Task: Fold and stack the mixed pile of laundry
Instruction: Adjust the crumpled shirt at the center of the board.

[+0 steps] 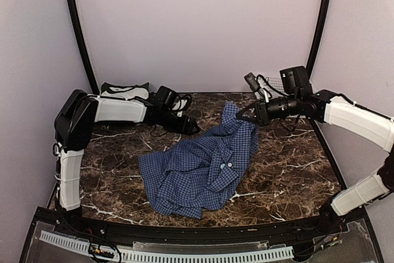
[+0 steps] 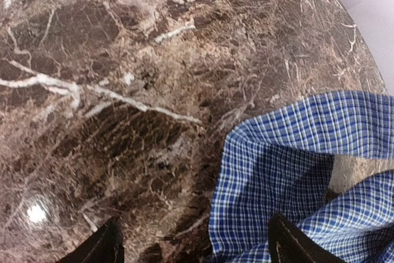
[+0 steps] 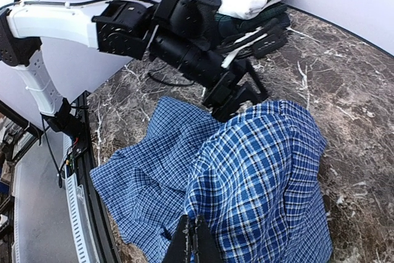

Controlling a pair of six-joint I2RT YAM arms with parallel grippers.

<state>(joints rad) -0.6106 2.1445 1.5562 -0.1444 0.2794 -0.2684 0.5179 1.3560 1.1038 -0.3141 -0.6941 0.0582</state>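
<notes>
Pinching the raised far corner of the blue check shirt (image 1: 203, 170) with the right claw (image 1: 242, 115), pressed together on the cloth; leaving the rest crumpled in the middle of the tabletop (image 1: 295, 170). Hovering low with the left claw (image 2: 197, 247) spread wide, gripping nothing, just beside the shirt's far left edge. Likely slips: closing short and nipping bare marble, or grabbing two layers and locking in a crease. Could also lose the thin right pinch under a sideways tug, or drag cloth into the folded stack (image 1: 126, 90) at far left.
</notes>
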